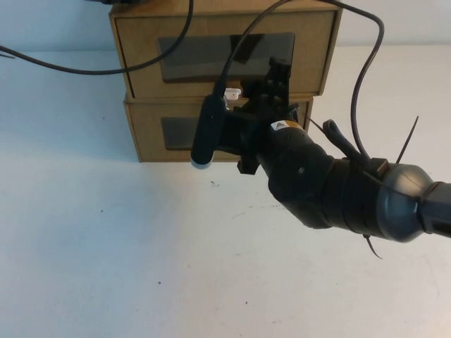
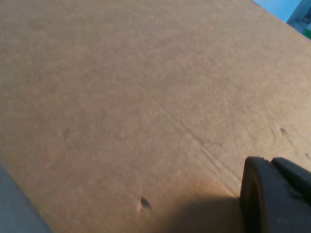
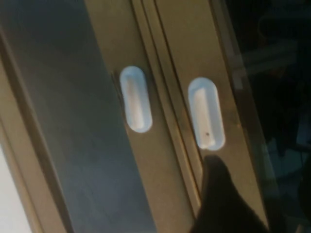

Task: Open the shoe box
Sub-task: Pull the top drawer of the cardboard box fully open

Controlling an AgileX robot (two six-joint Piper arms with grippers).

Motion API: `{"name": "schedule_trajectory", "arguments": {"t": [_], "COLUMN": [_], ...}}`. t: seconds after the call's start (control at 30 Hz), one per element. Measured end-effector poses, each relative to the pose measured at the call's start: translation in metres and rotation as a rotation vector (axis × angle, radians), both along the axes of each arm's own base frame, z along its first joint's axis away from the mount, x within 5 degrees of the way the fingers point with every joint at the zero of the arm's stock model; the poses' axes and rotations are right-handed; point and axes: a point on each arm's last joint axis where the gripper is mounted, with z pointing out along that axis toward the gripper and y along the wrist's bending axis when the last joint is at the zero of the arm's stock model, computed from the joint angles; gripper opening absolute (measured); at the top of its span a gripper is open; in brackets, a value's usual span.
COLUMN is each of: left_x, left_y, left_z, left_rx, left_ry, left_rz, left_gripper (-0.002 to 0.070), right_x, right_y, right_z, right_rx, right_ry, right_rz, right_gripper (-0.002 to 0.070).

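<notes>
Dark and bulky, my right arm [image 1: 331, 183] fills the near view. Its right hand [image 1: 266, 88] is at the front of two stacked brown cardboard shoe boxes [image 1: 141, 63] with dark windows, beside a small white oval pull tab [image 1: 232, 91]. I cannot tell if it is open or closed. My left hand [image 2: 272, 194] sits close over plain cardboard, and its state is equally unclear. Both boxes look fully shut, so I judge the opening not yet begun. The matte white surface [image 1: 141, 246] spreads in front of the boxes, with a pale wall [image 1: 42, 21] behind them.

Robotics laboratory bench, judging by a plain white table [image 1: 106, 246], a black jointed robot arm [image 1: 317, 183] with loose cables [image 1: 363, 70] trailing over two stacked cardboard shoe boxes [image 1: 148, 70], and a pale wall [image 1: 49, 21] behind.
</notes>
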Motion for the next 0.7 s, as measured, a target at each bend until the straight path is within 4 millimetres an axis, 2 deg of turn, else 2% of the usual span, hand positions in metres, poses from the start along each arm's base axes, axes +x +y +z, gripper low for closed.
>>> {"name": "schedule_trajectory", "arguments": {"t": [0.13,0.3,0.5,0.7], "left_x": [0.0,0.0,0.001,0.001], "left_y": [0.0,-0.001,-0.002,-0.003], "left_z": [0.0,0.001,-0.001,-0.001], "left_rx": [-0.002,-0.011,-0.042,-0.046], "left_ry": [0.0,0.001,0.016,0.018], "left_rz": [-0.001,-0.003,-0.014,-0.015], "left_gripper": [-0.0004,-0.0004,-0.0004,-0.0004], "right_x": [0.0,0.007,0.015,0.019], "right_y": [0.004,0.014,0.023,0.02], "right_z": [-0.005,-0.013,-0.008,-0.008], "right_rx": [-0.034,-0.075,-0.061,-0.059], "right_ry": [-0.004,-0.02,-0.046,-0.027], "right_rz": [0.036,0.056,0.058,0.069], "right_gripper": [0.0315,0.0279,0.0249,0.0237]}}
